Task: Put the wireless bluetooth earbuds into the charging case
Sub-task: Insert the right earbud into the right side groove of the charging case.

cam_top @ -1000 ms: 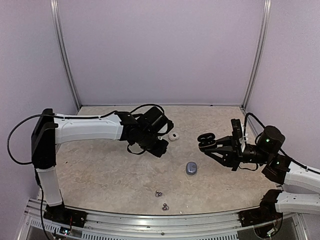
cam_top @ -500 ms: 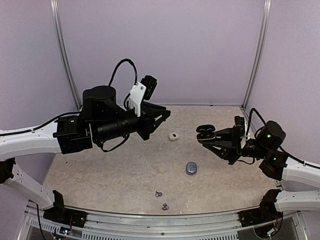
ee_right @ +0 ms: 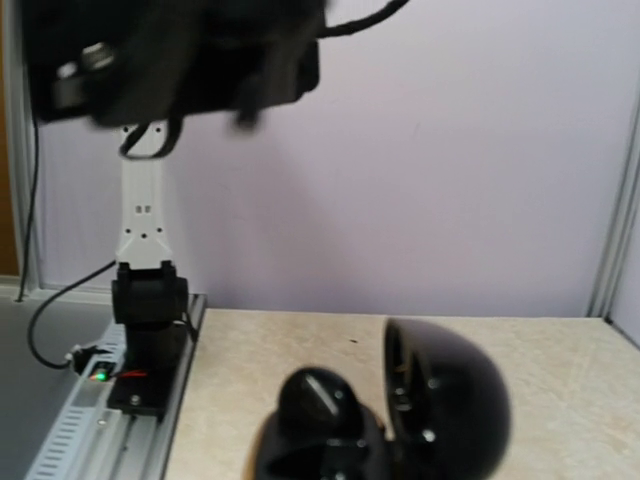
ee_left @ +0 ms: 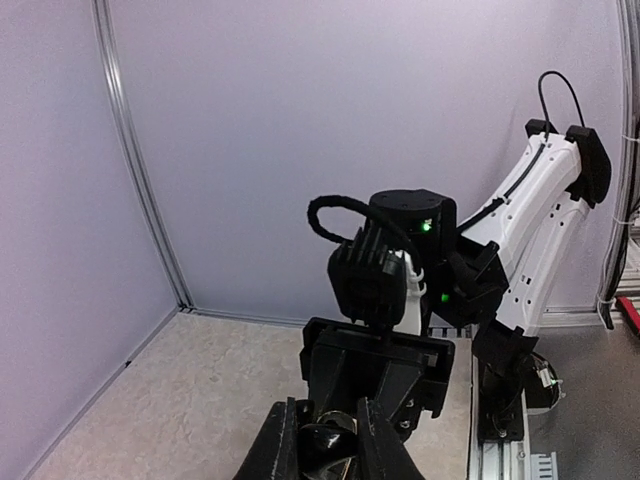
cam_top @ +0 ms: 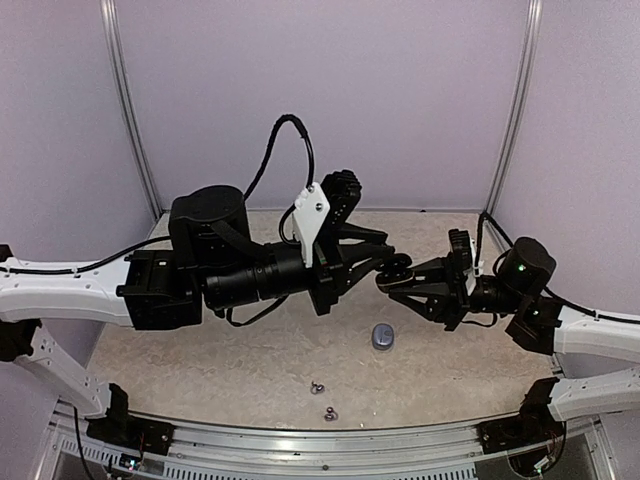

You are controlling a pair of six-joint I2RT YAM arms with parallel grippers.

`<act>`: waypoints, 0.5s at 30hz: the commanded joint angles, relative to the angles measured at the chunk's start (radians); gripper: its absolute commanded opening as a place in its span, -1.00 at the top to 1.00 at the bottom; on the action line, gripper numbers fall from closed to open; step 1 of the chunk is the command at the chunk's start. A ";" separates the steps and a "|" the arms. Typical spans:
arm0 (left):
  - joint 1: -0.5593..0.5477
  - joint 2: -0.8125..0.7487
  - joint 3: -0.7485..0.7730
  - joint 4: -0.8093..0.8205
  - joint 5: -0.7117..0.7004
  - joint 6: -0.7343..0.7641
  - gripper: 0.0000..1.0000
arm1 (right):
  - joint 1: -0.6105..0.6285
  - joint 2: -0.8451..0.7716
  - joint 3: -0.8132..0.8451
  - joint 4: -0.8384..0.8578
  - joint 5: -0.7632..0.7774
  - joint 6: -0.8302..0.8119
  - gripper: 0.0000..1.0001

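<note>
My right gripper [cam_top: 412, 287] is shut on an open black charging case [cam_top: 393, 277], held above the table. In the right wrist view the case [ee_right: 335, 445] has its lid [ee_right: 447, 395] swung up, and a black earbud [ee_right: 316, 397] sits in the left well. My left gripper [cam_top: 383, 262] is raised and points right, its tips against the case. It is shut on a glossy black earbud [ee_left: 326, 446], which is pinched between its fingers [ee_left: 283, 440]. The right gripper's body [ee_left: 375, 365] faces it at close range.
A closed grey case [cam_top: 383, 336] lies on the table below the two grippers. Two small silvery earbuds [cam_top: 317, 387] [cam_top: 329, 413] lie near the front rail. Purple walls stand on three sides. The left arm [cam_top: 230, 275] spans the table's middle.
The left arm lifted from the table and swung right until its gripper met the black case. The right gripper shifted slightly left with the case. The small white case is now hidden behind the left arm.
</note>
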 commanded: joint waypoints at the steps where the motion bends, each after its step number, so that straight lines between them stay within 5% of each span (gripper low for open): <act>1: -0.030 0.064 0.062 -0.011 0.019 0.065 0.83 | 0.026 0.005 0.032 0.053 -0.013 0.062 1.00; 15: -0.033 0.129 0.092 -0.010 0.045 0.064 0.83 | 0.073 0.006 0.027 0.068 -0.018 0.099 1.00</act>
